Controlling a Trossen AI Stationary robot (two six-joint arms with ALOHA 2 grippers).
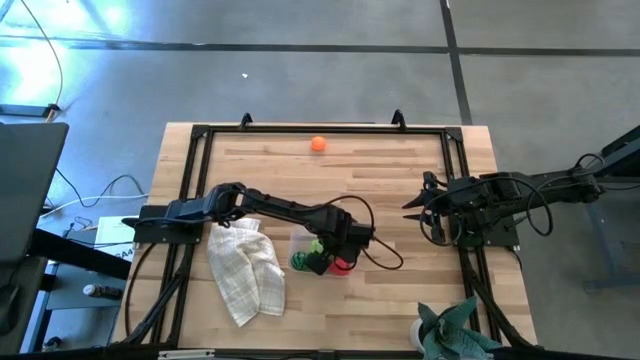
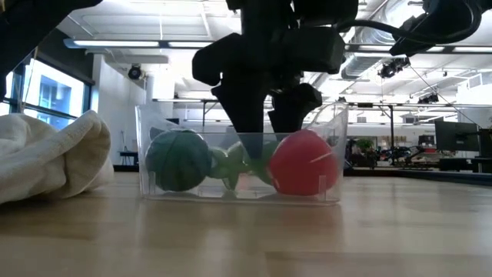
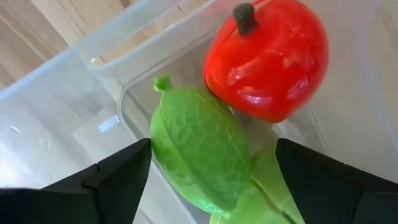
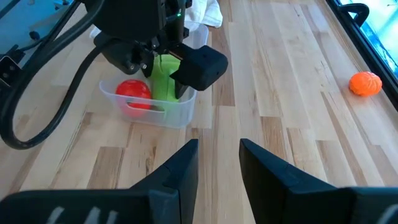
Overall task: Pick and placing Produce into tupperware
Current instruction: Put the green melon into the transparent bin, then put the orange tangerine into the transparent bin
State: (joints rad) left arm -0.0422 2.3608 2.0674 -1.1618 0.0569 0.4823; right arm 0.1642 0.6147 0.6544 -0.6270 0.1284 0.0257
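The clear tupperware [image 1: 298, 240] stands at the table's middle, near the near edge. In it lie the red produce [image 3: 267, 56], the light-green leafy one [image 3: 199, 149] and the round green one [image 2: 177, 158]. The orange one [image 1: 318, 143] rests alone on the wood near the far edge. My left gripper [image 3: 213, 146] is open and reaches down into the tupperware, its fingers standing on either side of the leafy one. My right gripper [image 4: 219, 149] is mostly closed and waits over the table's right side, facing the tupperware. My left gripper comes from above with one finger [image 3: 124, 177] on each side of the leafy produce, which lies on the tupperware's floor beside the red one. I cannot tell whether the fingers touch it.
A white checked cloth [image 1: 245, 268] lies crumpled just left of the tupperware. A teal spiky plant-like thing [image 1: 455, 330] sits at the near right corner. A dark frame [image 1: 300, 130] runs around the table's edges. Bare wood lies between the tupperware and the orange produce.
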